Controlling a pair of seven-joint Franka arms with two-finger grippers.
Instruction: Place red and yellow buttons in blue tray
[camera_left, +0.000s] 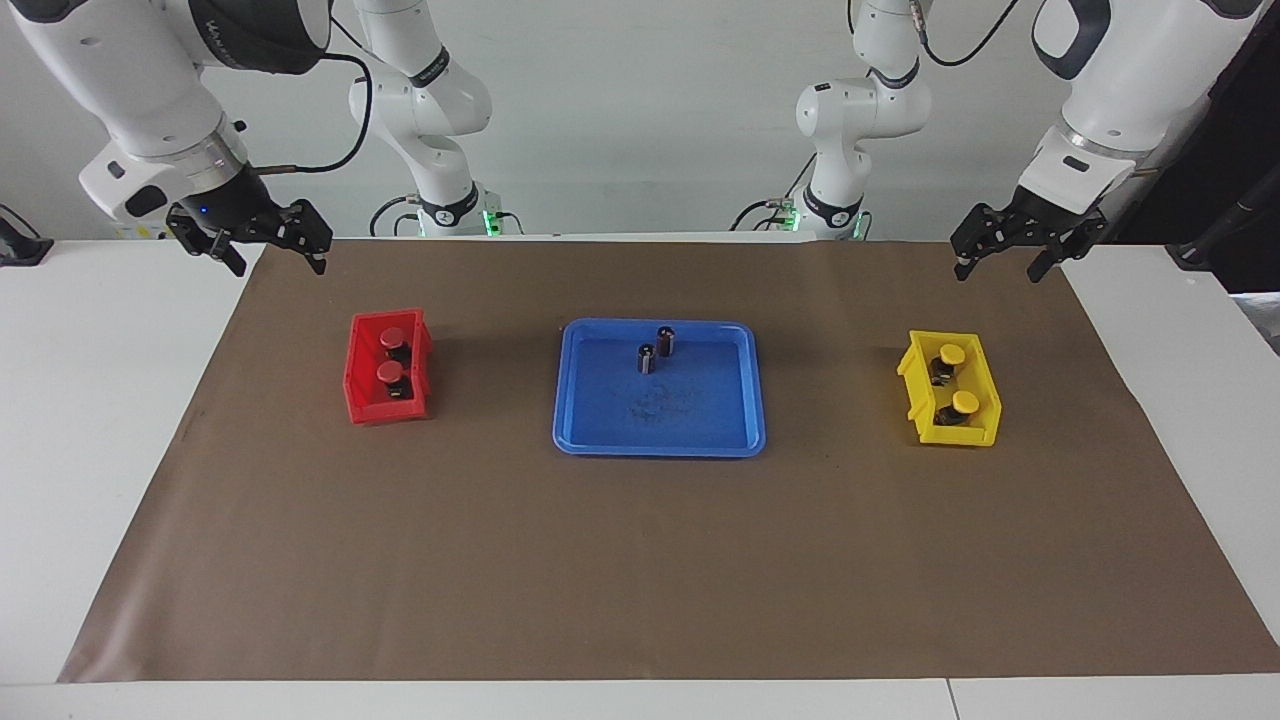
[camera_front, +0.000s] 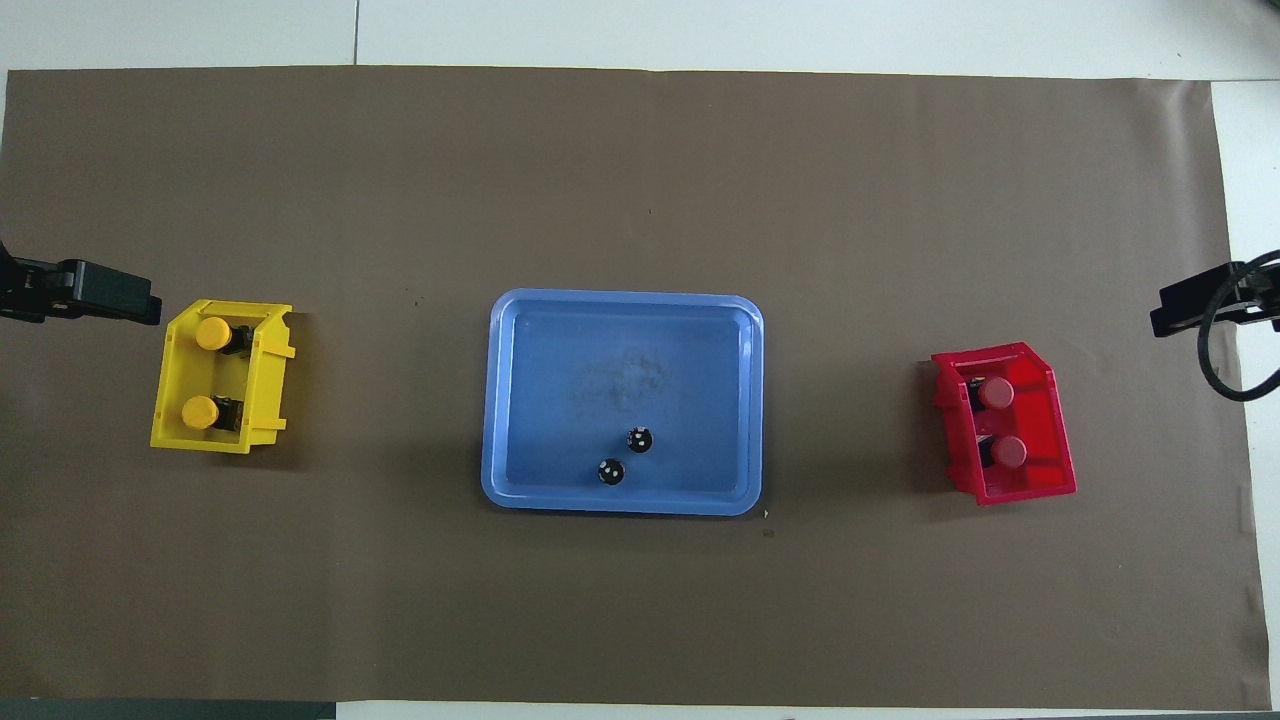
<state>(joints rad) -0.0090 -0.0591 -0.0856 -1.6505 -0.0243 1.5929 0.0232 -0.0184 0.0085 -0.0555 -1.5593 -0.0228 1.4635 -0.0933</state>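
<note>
Two red buttons (camera_left: 391, 340) (camera_left: 390, 373) stand in a small red bin (camera_left: 385, 410) toward the right arm's end; they also show in the overhead view (camera_front: 996, 392) (camera_front: 1009, 452). Two yellow buttons (camera_left: 950, 355) (camera_left: 965, 402) stand in a small yellow bin (camera_left: 955, 434) toward the left arm's end, also in the overhead view (camera_front: 212, 333) (camera_front: 200, 412). The blue tray (camera_left: 690, 410) (camera_front: 560, 380) lies in the middle between the bins. My right gripper (camera_left: 277, 266) (camera_front: 1190, 305) hangs open and empty above the mat's side edge beside the red bin. My left gripper (camera_left: 998, 272) (camera_front: 110, 292) hangs open and empty beside the yellow bin.
Two dark capless cylinders (camera_left: 666, 340) (camera_left: 647, 357) stand upright in the tray, in the part nearer to the robots; the overhead view shows them too (camera_front: 640, 439) (camera_front: 611, 471). A brown mat (camera_left: 640, 560) covers the white table. The red bin (camera_front: 1050, 420) and the yellow bin (camera_front: 170, 390) sit slightly askew.
</note>
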